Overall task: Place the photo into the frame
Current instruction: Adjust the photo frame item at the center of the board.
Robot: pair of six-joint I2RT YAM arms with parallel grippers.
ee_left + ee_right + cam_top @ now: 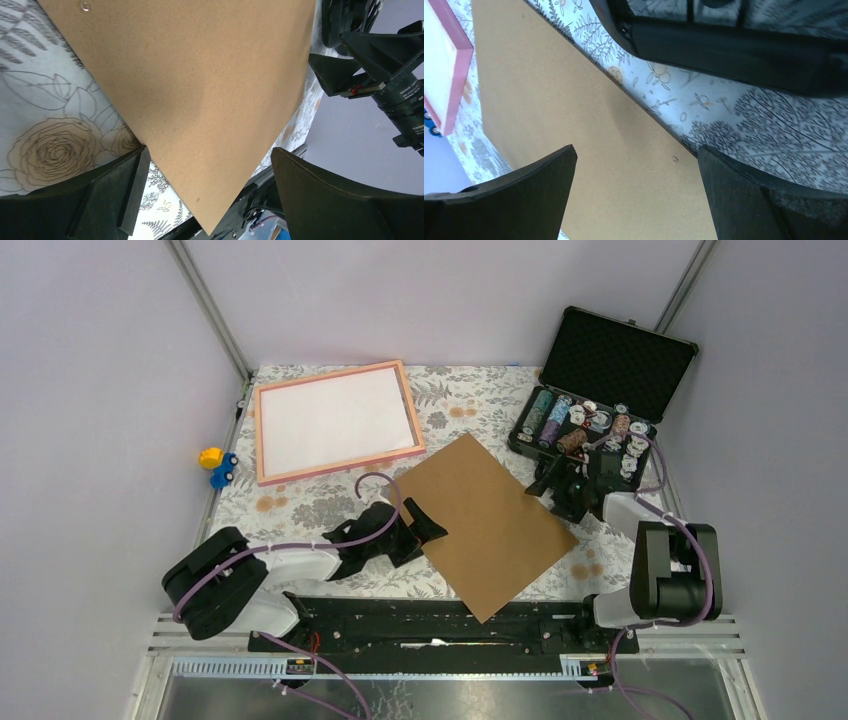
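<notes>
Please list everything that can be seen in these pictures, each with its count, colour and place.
frame: one, salmon pink, white inside, flat at the far left
photo: none seen in any view
brown board: one, plain brown, lying askew in the middle
black case: one, open, far right corner
round pieces: many, mixed colours, in rows inside the case
small toy: yellow and blue, left of the frame; one or two, cannot tell
tablecloth: one, pale with grey floral print
left gripper: black, open, at the board's left edge
right gripper: black, open, at the board's right edge

No writing, label, brand or number can be read on anything.
</notes>
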